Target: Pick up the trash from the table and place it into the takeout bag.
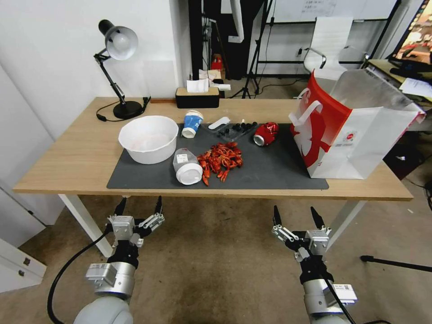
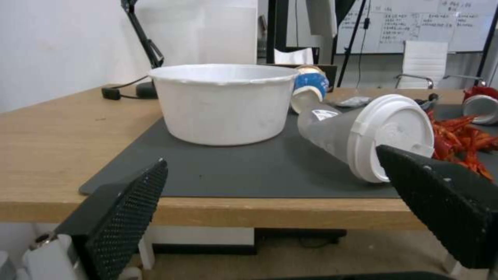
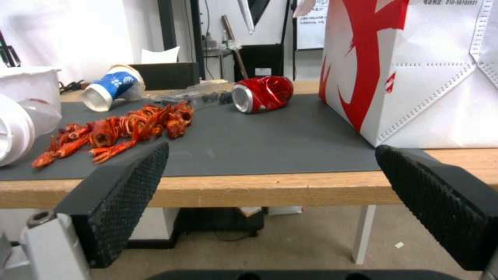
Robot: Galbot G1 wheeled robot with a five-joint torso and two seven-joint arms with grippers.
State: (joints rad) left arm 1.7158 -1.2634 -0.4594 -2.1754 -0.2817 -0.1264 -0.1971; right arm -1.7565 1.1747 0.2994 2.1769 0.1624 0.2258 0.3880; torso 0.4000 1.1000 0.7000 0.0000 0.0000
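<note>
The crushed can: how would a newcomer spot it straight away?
Start at the takeout bag standing on the table. Just beside it, on the grey mat, the can lies on its side. It is the only red metal item, dented, with a silver end.

The table is matt light wood under a smooth dark mat. The takeout bag looks like glossy paper (silver foil inside). The crushed can is shiny metal.

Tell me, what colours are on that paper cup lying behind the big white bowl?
Blue and white: the paper cup has a blue band on white, clearest in the head view.
</note>
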